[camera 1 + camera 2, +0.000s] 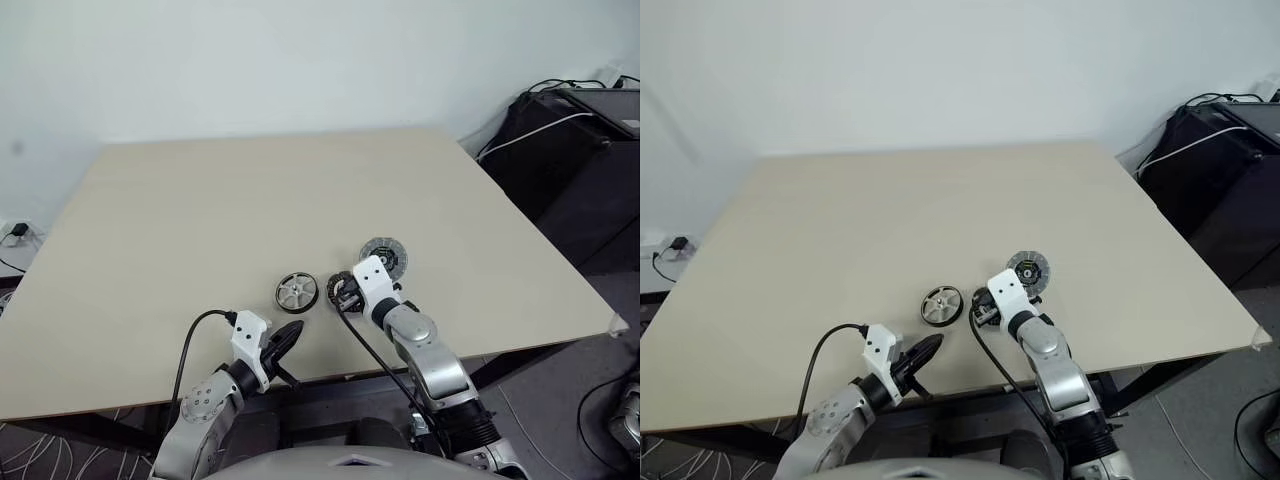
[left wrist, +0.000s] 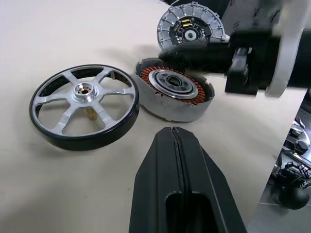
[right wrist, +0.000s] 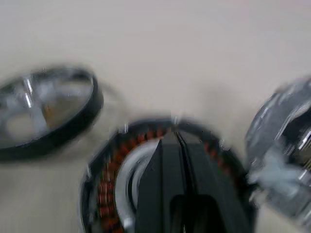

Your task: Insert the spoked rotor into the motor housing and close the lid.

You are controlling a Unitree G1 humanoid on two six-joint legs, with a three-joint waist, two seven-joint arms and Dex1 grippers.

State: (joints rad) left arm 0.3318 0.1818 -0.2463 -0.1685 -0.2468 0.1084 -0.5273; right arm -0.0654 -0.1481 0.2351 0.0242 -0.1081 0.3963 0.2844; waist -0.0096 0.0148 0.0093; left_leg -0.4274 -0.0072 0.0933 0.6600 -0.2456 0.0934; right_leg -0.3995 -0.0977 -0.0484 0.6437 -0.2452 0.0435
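1. Table [image 1: 200, 210], beige top, largest item; all three motor parts lie in a close group near its front edge, within reach of both arms, and the far part of the top is bare

2. Right gripper [image 2: 194, 58], black fingers closed together with nothing between them; it hangs low over the motor housing, tips pointing sideways over the windings. Judged a pressing or steadying pose, since shut fingers cannot pick up the part; whether the tips touch it cannot be told

3. Left gripper [image 1: 285, 335], fingers also pressed shut and empty; held just above the front edge of the table, near the rotor but apart from it, apparently waiting

4. Spoked rotor [image 2: 85, 107], dark rim, silvery spokes about a central hub; lies flat on the table just beside the housing on its left, their rims very close. Not yet inserted, so the first step of the task is judged undone

5. Lid [image 1: 383, 257], pale disc with finned edge and dark centre; flat on the table just behind and to the right of the housing, partly hidden by the right wrist. Not yet fitted

6. Motor housing [image 2: 173, 93], the one container here: pale outer wall, ring of reddish copper windings round a silvery centre. It sits upright and open-topped between rotor and lid; nothing has been placed in it beyond its own windings
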